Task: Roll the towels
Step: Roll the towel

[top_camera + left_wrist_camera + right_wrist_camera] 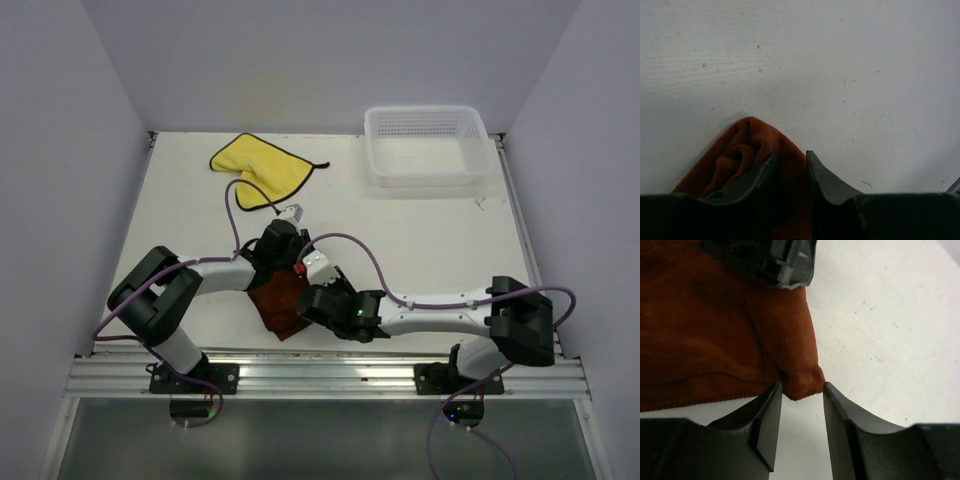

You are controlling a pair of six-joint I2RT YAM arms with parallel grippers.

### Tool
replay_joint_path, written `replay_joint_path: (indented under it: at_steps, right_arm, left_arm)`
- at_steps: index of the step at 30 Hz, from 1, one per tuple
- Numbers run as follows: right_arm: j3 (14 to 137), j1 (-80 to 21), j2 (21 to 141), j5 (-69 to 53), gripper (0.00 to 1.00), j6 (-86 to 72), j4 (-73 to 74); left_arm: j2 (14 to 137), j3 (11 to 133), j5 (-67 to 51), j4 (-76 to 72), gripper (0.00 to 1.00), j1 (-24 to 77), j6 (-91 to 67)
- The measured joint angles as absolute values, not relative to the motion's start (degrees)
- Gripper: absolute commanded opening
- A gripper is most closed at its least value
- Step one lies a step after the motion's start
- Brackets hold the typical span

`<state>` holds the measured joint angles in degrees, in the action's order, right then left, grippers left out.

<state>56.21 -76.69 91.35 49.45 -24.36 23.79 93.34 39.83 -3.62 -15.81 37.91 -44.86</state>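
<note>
The near towel (280, 305) lies on the tabletop (430, 250), under both grippers. Its cloth sits between the fingers of the left gripper (791, 156). One corner lies just ahead of the right gripper (802, 386), whose fingers stand apart. The far towel (262, 165) lies well beyond the left gripper. The basket (428, 176) stands well beyond the right gripper and to its right.

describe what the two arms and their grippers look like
Both the left arm and right arm have white links, chunky black joint housings and purple cables looping alongside. The left gripper and right gripper each carry two dark, curved fingers tapering to blunt tips.
</note>
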Motion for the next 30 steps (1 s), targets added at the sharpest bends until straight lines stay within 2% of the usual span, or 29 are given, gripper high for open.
replay_joint_path:
  at_steps: [3, 8, 11, 16, 30]
  right_arm:
    - [49.69, -73.01, 82.98, 41.76, 0.45, -24.99, 19.05]
    - [42.13, -59.90, 74.54, 24.32, 0.49, -26.35, 10.85]
    - [41.32, -55.79, 74.96, 16.78, 0.53, -26.04, 8.19]
    - [42.44, -54.61, 78.39, 9.50, 0.57, -23.88, 5.50]
    - [43.51, -43.42, 86.91, -4.64, 0.59, -22.94, -0.05]
  left_arm:
    - [93.34, 39.83, -3.57, -15.79, 0.33, 37.91, -44.97]
    - [93.34, 39.81, -3.44, -15.77, 0.33, 37.91, -44.95]
    - [93.34, 39.81, -3.36, -15.73, 0.33, 37.93, -44.95]
    - [93.32, 39.83, -3.31, -15.62, 0.33, 37.93, -44.93]
    - [92.84, 39.83, -2.61, -14.61, 0.33, 37.95, -44.84]
